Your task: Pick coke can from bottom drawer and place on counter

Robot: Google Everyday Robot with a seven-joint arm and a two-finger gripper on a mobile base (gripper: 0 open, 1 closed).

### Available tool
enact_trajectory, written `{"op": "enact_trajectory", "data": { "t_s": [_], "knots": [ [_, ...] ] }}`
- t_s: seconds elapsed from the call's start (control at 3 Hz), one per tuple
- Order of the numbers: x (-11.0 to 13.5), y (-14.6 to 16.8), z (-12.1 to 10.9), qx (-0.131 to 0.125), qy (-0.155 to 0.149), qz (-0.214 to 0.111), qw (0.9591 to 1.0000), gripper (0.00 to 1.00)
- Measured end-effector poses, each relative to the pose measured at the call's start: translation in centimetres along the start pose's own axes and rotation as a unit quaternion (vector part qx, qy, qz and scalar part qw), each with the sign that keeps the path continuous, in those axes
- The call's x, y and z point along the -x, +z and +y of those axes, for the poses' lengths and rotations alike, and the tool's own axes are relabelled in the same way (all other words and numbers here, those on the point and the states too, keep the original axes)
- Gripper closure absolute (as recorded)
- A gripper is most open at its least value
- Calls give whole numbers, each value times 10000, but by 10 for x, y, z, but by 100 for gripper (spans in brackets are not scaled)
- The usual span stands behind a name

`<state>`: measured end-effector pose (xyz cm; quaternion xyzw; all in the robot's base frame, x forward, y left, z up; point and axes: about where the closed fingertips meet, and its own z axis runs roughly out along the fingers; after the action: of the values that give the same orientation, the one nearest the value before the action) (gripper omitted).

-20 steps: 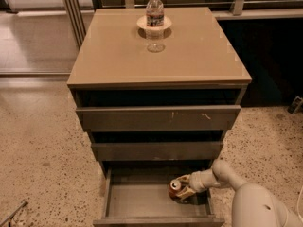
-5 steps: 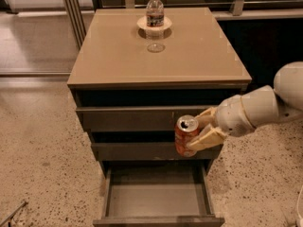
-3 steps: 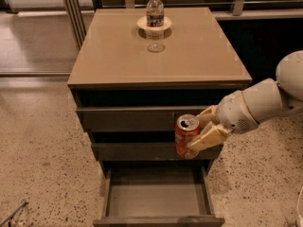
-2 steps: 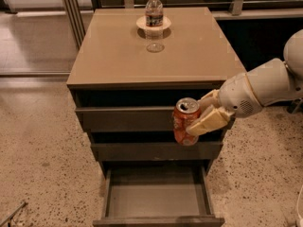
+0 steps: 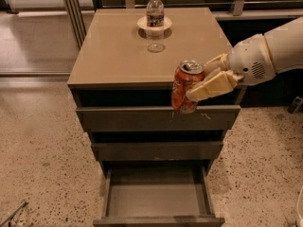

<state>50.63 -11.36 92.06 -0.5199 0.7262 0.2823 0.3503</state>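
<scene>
My gripper (image 5: 204, 78) is shut on the coke can (image 5: 184, 86), a red can with a silver top and pull tab. It holds the can upright in the air at the front edge of the counter (image 5: 118, 56), right of the middle, in front of the top drawer. The arm comes in from the right. The bottom drawer (image 5: 158, 197) is pulled open below, and its grey inside shows nothing in it.
A clear plastic water bottle (image 5: 155, 15) stands in front of a small white dish (image 5: 154, 23) at the back middle of the counter. A scratched upper drawer front (image 5: 156, 119) is shut. Speckled stone floor (image 5: 42, 141) lies around the cabinet. A dark wall and railing stand behind.
The gripper has lifted the coke can out of the bottom drawer, up past the drawer fronts to the level of the counter's front edge. The drawer stays open.
</scene>
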Motion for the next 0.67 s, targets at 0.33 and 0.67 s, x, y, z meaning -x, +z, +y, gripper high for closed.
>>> {"op": "enact_trajectory", "data": {
  "t_s": [0.33, 0.67],
  "knots": [
    [0, 1, 0, 9, 4, 5, 10000, 100],
    [5, 4, -20, -113, 13, -74, 9999, 100]
  ]
}}
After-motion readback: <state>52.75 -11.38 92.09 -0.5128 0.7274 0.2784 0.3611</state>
